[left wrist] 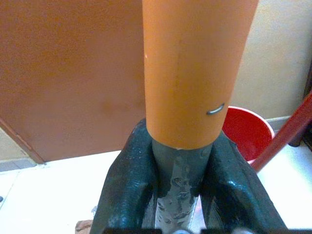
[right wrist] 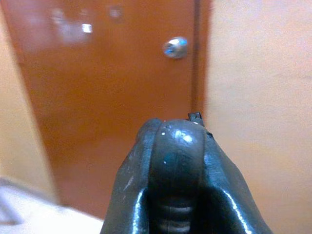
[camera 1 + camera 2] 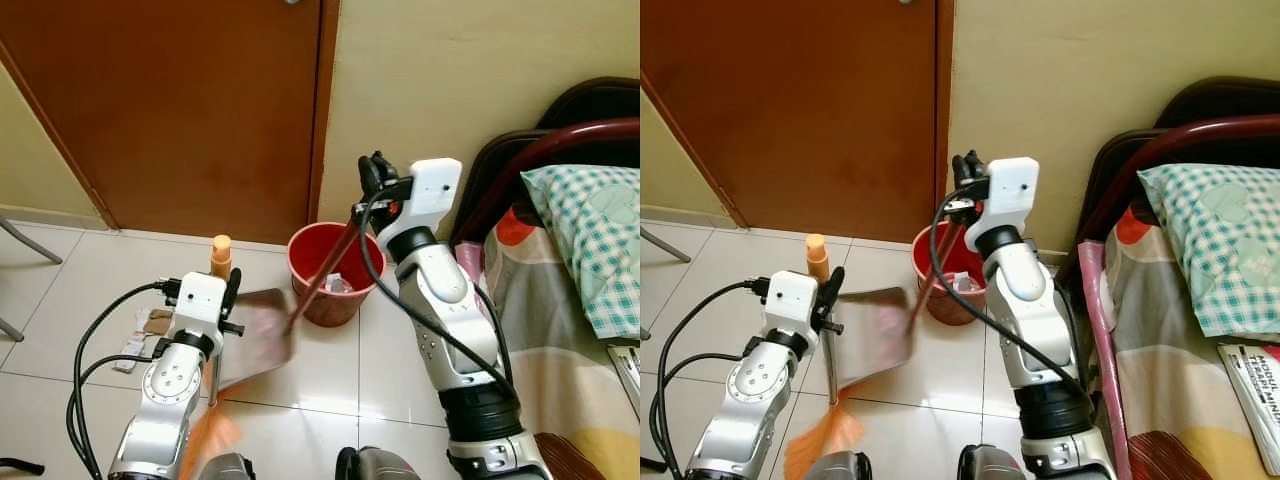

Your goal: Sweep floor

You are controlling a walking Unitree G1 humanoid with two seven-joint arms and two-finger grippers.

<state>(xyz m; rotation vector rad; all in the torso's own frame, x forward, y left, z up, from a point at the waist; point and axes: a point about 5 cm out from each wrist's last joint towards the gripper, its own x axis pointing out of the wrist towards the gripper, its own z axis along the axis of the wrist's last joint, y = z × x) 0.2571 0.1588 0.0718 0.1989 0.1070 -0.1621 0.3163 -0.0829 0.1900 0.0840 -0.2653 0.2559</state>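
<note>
Left gripper (image 3: 229, 292) closed around the broom handle (image 1: 195, 73), fingers (image 1: 124, 190) clamped just below the orange grip where the shaft turns grey. Orange bristles (image 3: 825, 435) rest on the tiled floor (image 3: 90, 290) below and behind this gripper.

Right gripper (image 3: 372, 178) raised high, closed on the top of a red pole (image 3: 325, 268). The pole slants down and away from it toward the left gripper and ends at the dustpan (image 3: 262, 330), tilted and blurred just beside the left gripper. Red bin (image 3: 330, 272) sits on the floor below the right gripper, against the wall beside the brown door (image 3: 180, 110). Small paper scraps (image 3: 145, 335) lie on the tiles on the far side of the left arm.

Handling, as judged: both tools light and stiff, long handles, so the far ends swing easily. Smooth shaft may slip or twist in the grip; hold at the grip's lower edge looks sound. Bristles soft and yielding; the pan rigid and thin, and likely to spill if tipped away from the bin.
</note>
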